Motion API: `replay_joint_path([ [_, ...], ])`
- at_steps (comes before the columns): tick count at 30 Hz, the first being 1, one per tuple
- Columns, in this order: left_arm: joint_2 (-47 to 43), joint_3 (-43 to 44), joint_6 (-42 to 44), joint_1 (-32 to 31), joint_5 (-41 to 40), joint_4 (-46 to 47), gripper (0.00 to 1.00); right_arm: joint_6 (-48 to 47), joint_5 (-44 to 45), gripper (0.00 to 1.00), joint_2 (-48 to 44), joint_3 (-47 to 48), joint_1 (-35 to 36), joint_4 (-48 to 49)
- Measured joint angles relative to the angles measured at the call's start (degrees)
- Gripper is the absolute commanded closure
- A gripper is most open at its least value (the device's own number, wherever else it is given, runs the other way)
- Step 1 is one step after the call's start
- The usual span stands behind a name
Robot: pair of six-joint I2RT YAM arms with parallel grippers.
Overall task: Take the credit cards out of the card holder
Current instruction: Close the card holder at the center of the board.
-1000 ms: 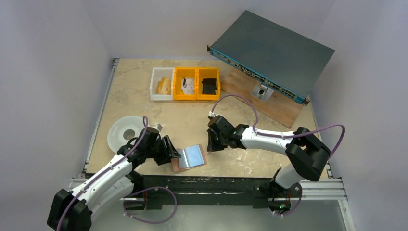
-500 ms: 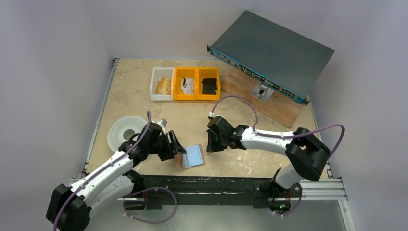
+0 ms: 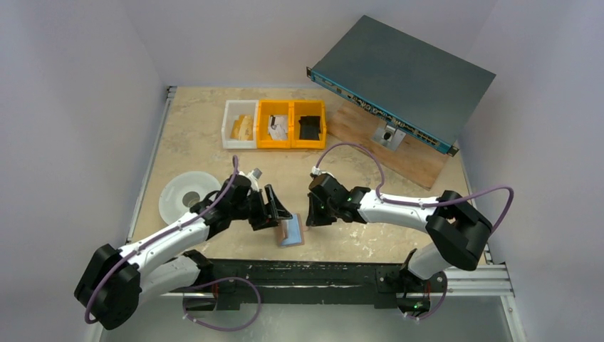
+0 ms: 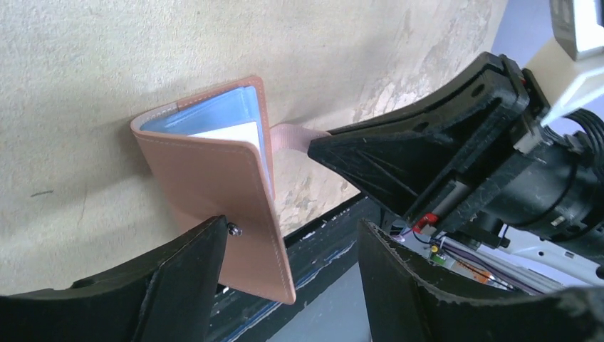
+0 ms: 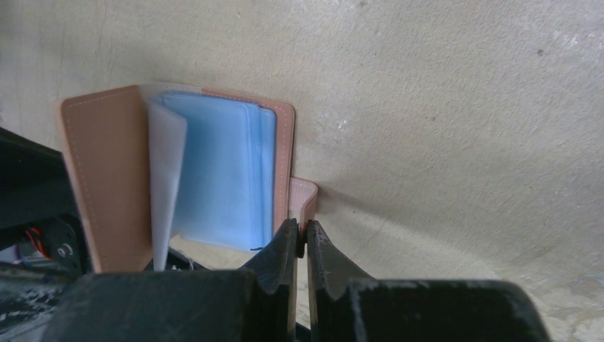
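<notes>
**Card holder half open between two claws**

The left gripper (image 4: 288,239) stands wide, with one finger (image 4: 178,285) against the outer cover of the card holder (image 4: 206,178) beside its snap stud. That cover stands raised, and pale blue sleeves show inside. The right gripper (image 5: 299,234) is closed. Its tips touch the holder's snap tab (image 5: 305,196) on the table (image 3: 285,171).

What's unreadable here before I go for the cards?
Right wrist view: cards, hidden among overlapping blue sleeves; number unknown.
Top view: holder's inside, blocked by its raised cover and the left hand.
Right wrist view: tab's end, whether pinched, hidden by the right hand's shut fingertips.
</notes>
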Motion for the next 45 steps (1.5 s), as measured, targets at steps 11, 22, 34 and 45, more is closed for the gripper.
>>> replay_joint_path([
  [11,13.22,0.09,-3.98,-0.81,1.09,11.63,0.19,1.84,0.02,1.0,-1.22,-1.53,0.09,1.01],
  [22,20.59,2.75,-7.1,-1.22,1.9,13.51,0.08,2.93,0.0,1.0,-2.34,-1.57,0.37,1.16],
  [34,20.81,4.98,-6.93,-1.36,1.2,8.94,0.0,5.81,-1.68,1.0,1.84,-1.57,3.5,6.56],
  [45,20.72,5.9,-7.23,-0.44,0.42,5.95,0.0,11.17,-1.92,0.84,4.33,-2.56,3.45,10.64],
])
